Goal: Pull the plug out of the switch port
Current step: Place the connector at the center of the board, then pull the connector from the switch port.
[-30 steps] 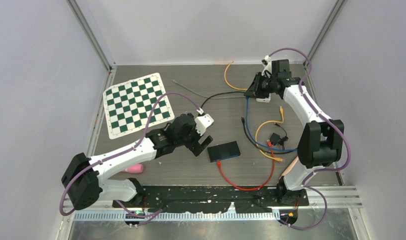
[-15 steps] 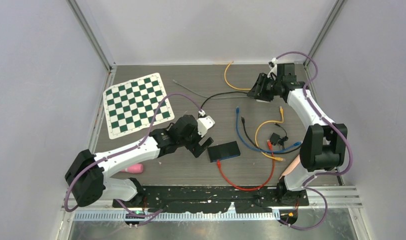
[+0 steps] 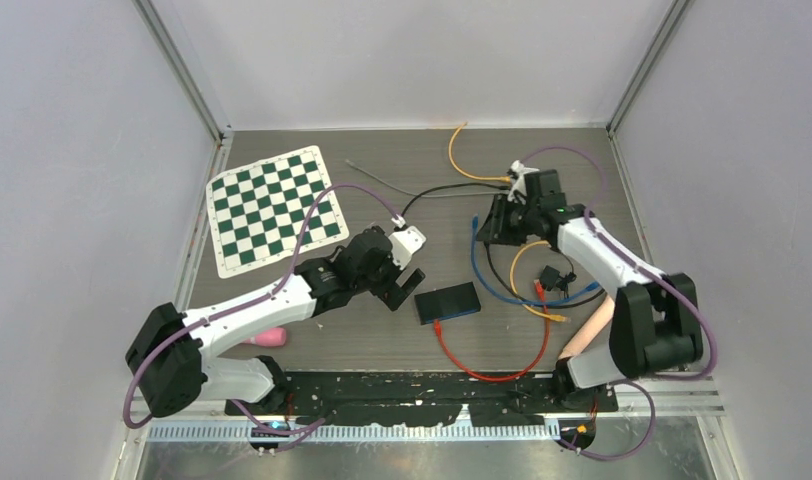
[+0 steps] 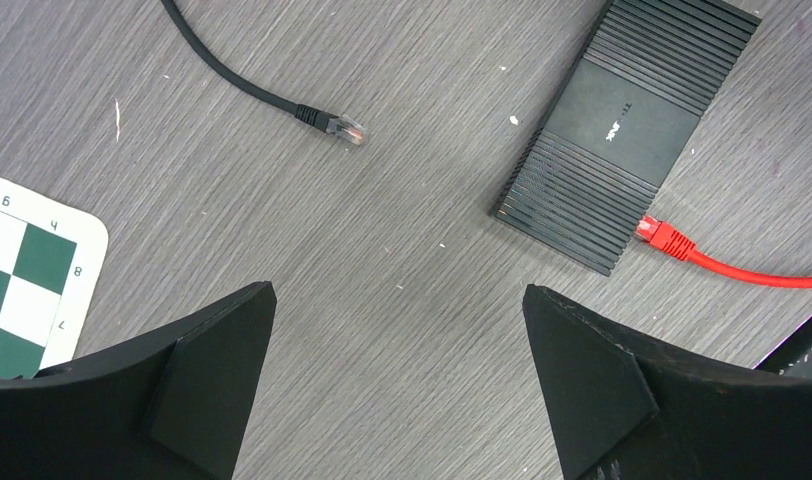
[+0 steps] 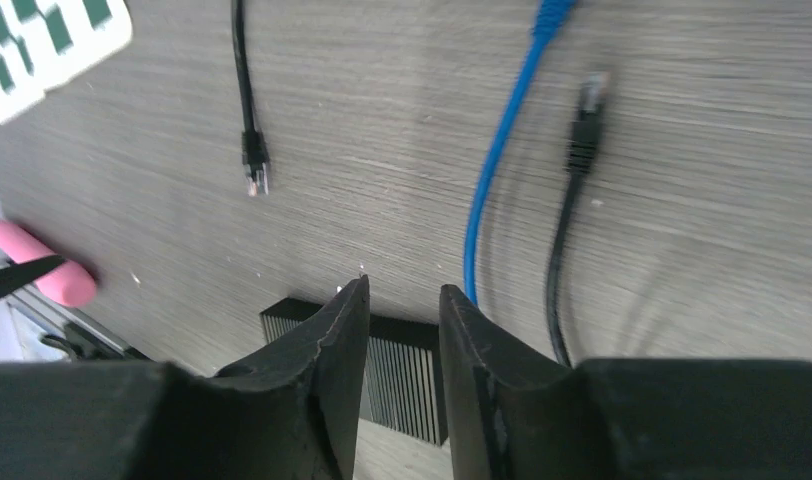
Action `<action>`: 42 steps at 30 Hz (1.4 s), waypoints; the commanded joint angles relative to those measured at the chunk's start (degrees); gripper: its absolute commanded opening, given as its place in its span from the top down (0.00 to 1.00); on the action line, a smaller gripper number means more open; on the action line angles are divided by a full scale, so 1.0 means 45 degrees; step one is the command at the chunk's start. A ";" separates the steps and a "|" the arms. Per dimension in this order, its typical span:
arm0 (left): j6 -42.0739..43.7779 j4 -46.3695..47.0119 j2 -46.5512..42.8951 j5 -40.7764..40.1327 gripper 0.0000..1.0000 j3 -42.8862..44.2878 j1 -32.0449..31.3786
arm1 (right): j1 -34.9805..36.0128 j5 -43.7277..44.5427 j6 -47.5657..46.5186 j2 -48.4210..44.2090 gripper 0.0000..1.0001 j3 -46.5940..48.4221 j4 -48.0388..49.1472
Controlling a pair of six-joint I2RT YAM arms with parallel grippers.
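Observation:
The black switch lies flat at the table's middle. A red cable runs from its near-left corner, and its red plug sits in the switch port. My left gripper is open and empty just left of the switch; in the left wrist view its fingers stand wide apart over bare table. My right gripper hovers behind the switch, empty, its jaws a narrow gap apart. The switch shows between them.
A loose blue cable, black cables, a yellow cable and an orange cable lie right of and behind the switch. A checkerboard lies at the back left. A pink object lies near the left arm.
My right gripper let go of the blue cable end at the back right and moved forward and left toward the switch. The blue cable now lies on the table. The left arm barely moved.

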 commanded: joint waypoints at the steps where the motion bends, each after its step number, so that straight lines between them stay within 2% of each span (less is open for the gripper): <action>1: -0.0559 0.0334 -0.0368 -0.0315 0.01 0.0165 -0.0018 | 0.1450 0.0896 -0.0234 0.1721 0.65 0.1165 0.0423; 6: -0.0927 0.0432 -0.0950 -0.0805 0.01 -0.0360 -0.0001 | 0.2160 0.1758 0.0008 0.3783 0.73 0.2031 0.0677; 10: -0.1026 0.0657 -0.1268 -0.0869 0.01 -0.0781 0.0000 | 0.2168 0.2689 -0.0033 0.4572 0.77 0.2174 0.0660; 13: -0.1123 0.0753 -0.1230 -0.0955 0.01 -0.0873 0.0000 | 0.2080 0.4041 -0.0197 0.4541 0.77 0.1867 0.0441; 21: -0.2113 0.1677 -0.1261 -0.1892 0.01 -0.1223 0.0021 | 0.1243 0.5778 -0.0423 0.3726 0.77 0.1004 0.0202; 25: -0.2550 0.2158 -0.1288 -0.1989 0.01 -0.1509 0.0077 | 0.0905 0.5615 -0.0509 0.3286 0.75 0.0837 0.0140; 26: -0.2507 0.2169 -0.1262 -0.1816 0.01 -0.1511 0.0069 | 0.0888 0.4883 -0.0699 0.3157 0.74 0.0754 0.0234; 30: -0.1542 0.2196 -0.0672 -0.0211 0.01 -0.1413 0.0099 | 0.0903 0.2134 -0.0534 0.1289 0.63 -0.0153 0.1026; 33: -0.0700 0.1580 0.0176 0.0975 0.01 -0.0861 0.0083 | 0.1082 0.1287 0.0220 -0.0329 0.54 -0.1228 0.1607; 42: 0.0711 0.1111 0.2159 0.3307 0.01 0.0521 0.0077 | 0.1566 -0.0102 0.3763 -0.6378 0.51 -0.6299 0.2873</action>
